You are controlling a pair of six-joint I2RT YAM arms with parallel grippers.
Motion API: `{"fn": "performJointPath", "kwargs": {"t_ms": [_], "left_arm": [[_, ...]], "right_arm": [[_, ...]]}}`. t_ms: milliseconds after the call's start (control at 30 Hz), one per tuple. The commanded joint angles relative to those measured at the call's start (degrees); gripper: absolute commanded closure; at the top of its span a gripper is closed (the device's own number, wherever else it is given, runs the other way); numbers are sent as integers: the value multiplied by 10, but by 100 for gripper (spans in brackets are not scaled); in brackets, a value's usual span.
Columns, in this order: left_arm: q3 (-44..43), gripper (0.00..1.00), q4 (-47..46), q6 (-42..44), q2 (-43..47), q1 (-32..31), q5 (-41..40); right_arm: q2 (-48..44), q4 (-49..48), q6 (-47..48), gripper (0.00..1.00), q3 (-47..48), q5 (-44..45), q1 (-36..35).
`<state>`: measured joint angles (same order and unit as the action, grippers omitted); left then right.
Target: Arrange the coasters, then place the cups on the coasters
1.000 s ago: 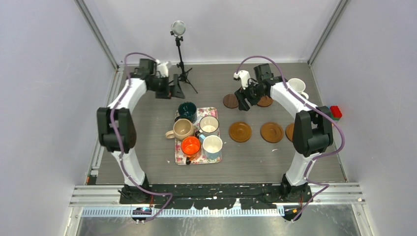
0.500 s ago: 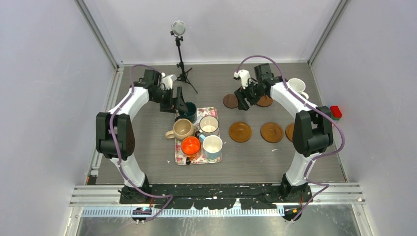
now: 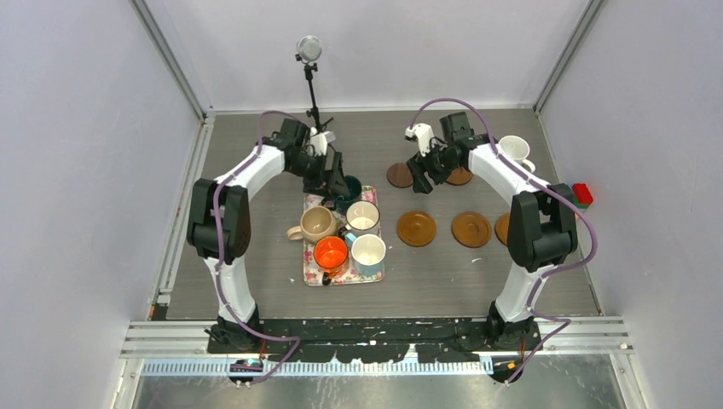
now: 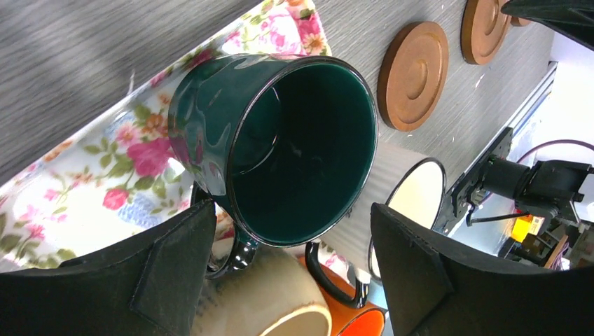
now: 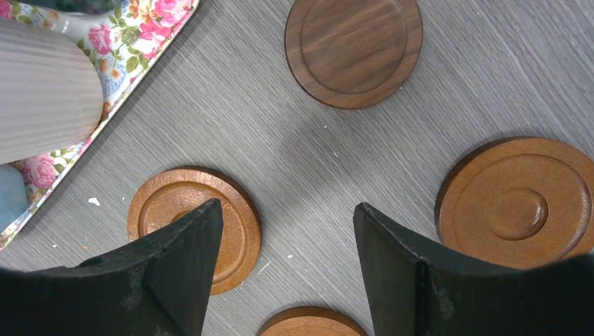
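Fingers (image 4: 434, 280) of the left gripper (image 4: 291, 213) stand wide open on both sides of the dark green mug (image 4: 294, 147) at the far edge of the floral tray (image 4: 91, 175), probably to grasp it, while the right gripper (image 5: 287, 210), also open and empty, hovers over coasters (image 5: 354, 49) beside that tray

Six cups (image 3: 317, 223), five coasters (image 3: 416, 228) in view (one darker brown) and one floral tray (image 4: 140, 154).

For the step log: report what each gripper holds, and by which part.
Nothing is held. The left gripper is open over the dark green mug; the right gripper is open above the coasters.
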<state>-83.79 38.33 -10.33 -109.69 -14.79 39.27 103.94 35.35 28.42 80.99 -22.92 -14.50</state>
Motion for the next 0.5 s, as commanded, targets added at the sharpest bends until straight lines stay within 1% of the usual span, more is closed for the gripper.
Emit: {"fn": "performJointPath", "kwargs": {"t_ms": [0, 167, 267, 333, 400, 467], "left_arm": [[-44, 18, -21, -10, -18, -19, 23], [-80, 15, -23, -4, -46, -22, 18], [-101, 14, -19, -3, -65, -22, 33], [-119, 16, 3, 4, -73, -22, 46], [-117, 19, 14, 20, -61, -20, 44], [-104, 19, 21, 42, -36, -14, 25]], "right_arm": [[-29, -15, 7, 27, -3, 0, 2], [-22, -19, 3, 27, -1, -21, 1], [-13, -21, -2, 27, 10, -36, 0], [-6, -18, -5, 27, 21, -38, -3], [-3, -18, -8, 27, 26, -41, -4], [-5, -16, -8, 27, 26, -45, -6]]}}
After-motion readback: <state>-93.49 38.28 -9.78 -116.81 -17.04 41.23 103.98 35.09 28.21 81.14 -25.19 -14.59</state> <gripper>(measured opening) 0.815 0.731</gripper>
